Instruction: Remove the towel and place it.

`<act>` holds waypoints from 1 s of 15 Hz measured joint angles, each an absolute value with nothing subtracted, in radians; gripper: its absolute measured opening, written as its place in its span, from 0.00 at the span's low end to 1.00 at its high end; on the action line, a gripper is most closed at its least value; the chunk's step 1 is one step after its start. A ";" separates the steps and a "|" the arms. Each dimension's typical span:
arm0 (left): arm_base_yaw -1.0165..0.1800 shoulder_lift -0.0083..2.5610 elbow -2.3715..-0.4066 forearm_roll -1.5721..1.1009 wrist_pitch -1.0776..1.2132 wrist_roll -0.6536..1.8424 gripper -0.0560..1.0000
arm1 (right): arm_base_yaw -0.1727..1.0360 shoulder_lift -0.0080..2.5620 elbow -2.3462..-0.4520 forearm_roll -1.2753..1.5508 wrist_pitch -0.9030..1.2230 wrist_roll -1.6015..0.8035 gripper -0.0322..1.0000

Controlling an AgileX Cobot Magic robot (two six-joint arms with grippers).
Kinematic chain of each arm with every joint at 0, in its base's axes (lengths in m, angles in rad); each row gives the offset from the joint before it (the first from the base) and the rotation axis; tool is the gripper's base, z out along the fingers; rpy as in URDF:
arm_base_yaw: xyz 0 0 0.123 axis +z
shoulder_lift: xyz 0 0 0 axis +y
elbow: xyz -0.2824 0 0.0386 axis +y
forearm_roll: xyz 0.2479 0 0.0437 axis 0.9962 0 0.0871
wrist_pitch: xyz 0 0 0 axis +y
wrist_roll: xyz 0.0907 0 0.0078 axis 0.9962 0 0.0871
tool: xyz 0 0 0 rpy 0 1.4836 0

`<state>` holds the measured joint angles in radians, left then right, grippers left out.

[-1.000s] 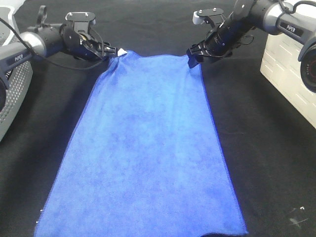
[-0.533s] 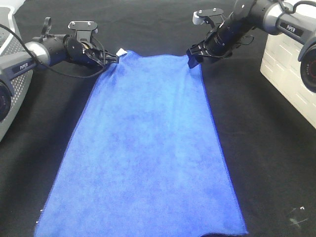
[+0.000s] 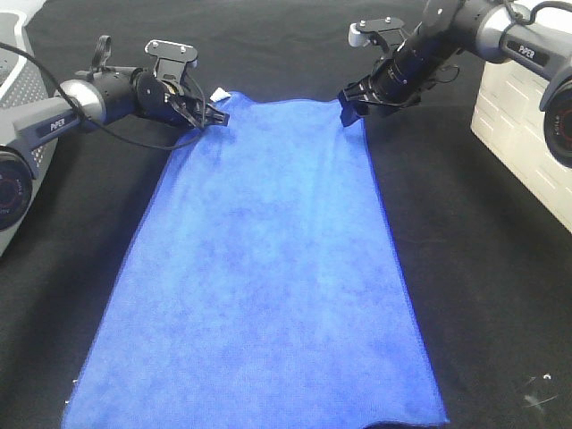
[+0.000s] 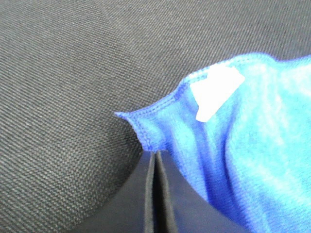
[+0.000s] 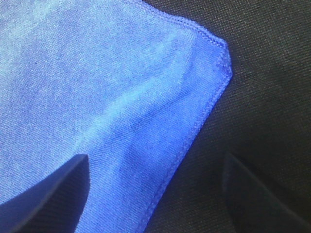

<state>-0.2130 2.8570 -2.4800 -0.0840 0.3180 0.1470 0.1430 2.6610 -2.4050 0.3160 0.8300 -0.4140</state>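
The towel (image 3: 268, 268) lies spread flat on the black-covered worktop (image 3: 483, 268), a long blue rectangle running from the near edge of the scene to the far middle, widest at the near end. Its two far corners each sit at a pincer.

At the far left corner, the left pincer (image 3: 213, 116) reaches in from the left side. In the left wrist view its two dark fingers (image 4: 146, 204) are pressed together with only a thin seam between them, and the stitched hem of the towel (image 4: 233, 145) bunches up right at their tips, so the pincer is pinching the towel's corner. The white tag (image 4: 216, 90) shows on the raised fabric just beyond the grip.

At the far right corner, the right pincer (image 3: 350, 103) comes in from the far right. In the right wrist view its fingers (image 5: 48, 194) are spread wide, one over the towel (image 5: 97, 87) and the other over the black cloth (image 5: 262, 73), the stitched corner lying between them
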 joint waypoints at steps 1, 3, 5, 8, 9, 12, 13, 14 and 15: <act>-0.213 2.857 -2.482 -0.062 0.320 0.147 0.05 | 0.143 2.661 -2.405 0.316 0.830 -0.414 0.74; -0.213 2.855 -2.485 0.000 0.340 0.113 0.05 | 0.143 2.661 -2.405 0.316 0.830 -0.414 0.74; -0.208 2.845 -2.485 0.090 0.365 0.033 0.05 | 0.143 2.661 -2.405 0.316 0.830 -0.414 0.74; -0.186 2.829 -2.485 0.149 0.403 -0.036 0.05 | 0.143 2.661 -2.405 0.316 0.830 -0.414 0.74; -0.179 2.828 -2.485 0.152 0.419 -0.046 0.05 | 0.143 2.661 -2.405 0.316 0.830 -0.414 0.74; -0.171 2.828 -2.485 0.153 0.419 -0.070 0.05 | 0.143 2.661 -2.405 0.316 0.830 -0.414 0.74; -0.171 2.828 -2.485 0.147 0.417 -0.072 0.05 | 0.143 2.661 -2.405 0.316 0.830 -0.414 0.74; -0.171 2.828 -2.485 0.147 0.417 -0.072 0.05 | 0.143 2.661 -2.405 0.316 0.830 -0.414 0.74; -0.173 2.828 -2.485 0.145 0.414 -0.072 0.08 | 0.143 2.661 -2.405 0.316 0.830 -0.414 0.74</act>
<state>-0.1730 2.8280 -2.4850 0.1450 0.4140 -0.0720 0.1430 2.6610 -2.4050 0.3160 0.8300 -0.4140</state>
